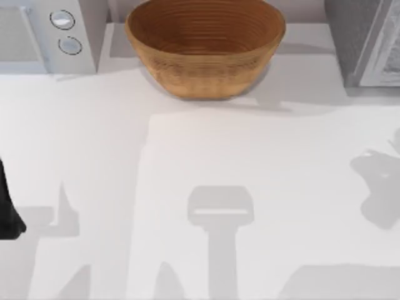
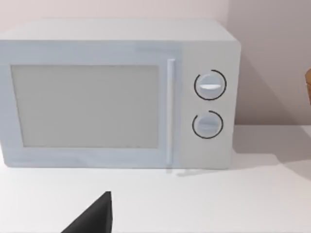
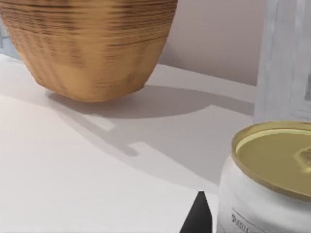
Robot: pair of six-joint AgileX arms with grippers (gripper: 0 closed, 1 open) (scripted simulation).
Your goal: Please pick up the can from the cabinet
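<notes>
Surface: a white table (image 1: 206, 156) against a pale wall, crossed by grey shadows of the arms.
Far left: a white microwave (image 1: 47, 34) with two round dials, its door closed; the left wrist view faces its front.
Far centre: a large woven brown basket (image 1: 205, 47), sitting on the table.
Far right: a grey cabinet (image 1: 365, 40) at the table's corner, its pale front partly in frame.
Task's thing: the can (image 3: 272, 179), white-bodied with a gold lid and pull tab, appears very close in the right wrist view, with the basket farther off and a pale upright panel just behind it. It looks lifted or held near the right side, though I cannot tell for sure whether it rests on anything.
Right gripper: one dark fingertip (image 3: 198, 216) sits just beside the can's wall. Whether the fingers are pinching the can or merely flanking it, I cannot tell.
Left arm: parked at the near left edge, a dark part (image 1: 7, 212) visible; a dark fingertip (image 2: 92, 218) shows in its wrist view, finger spacing cannot be told.
Risk: if the grip is shallow or off-centre, the smooth can could slip or tilt. A careless swing could knock it against the cabinet panel or the basket.
</notes>
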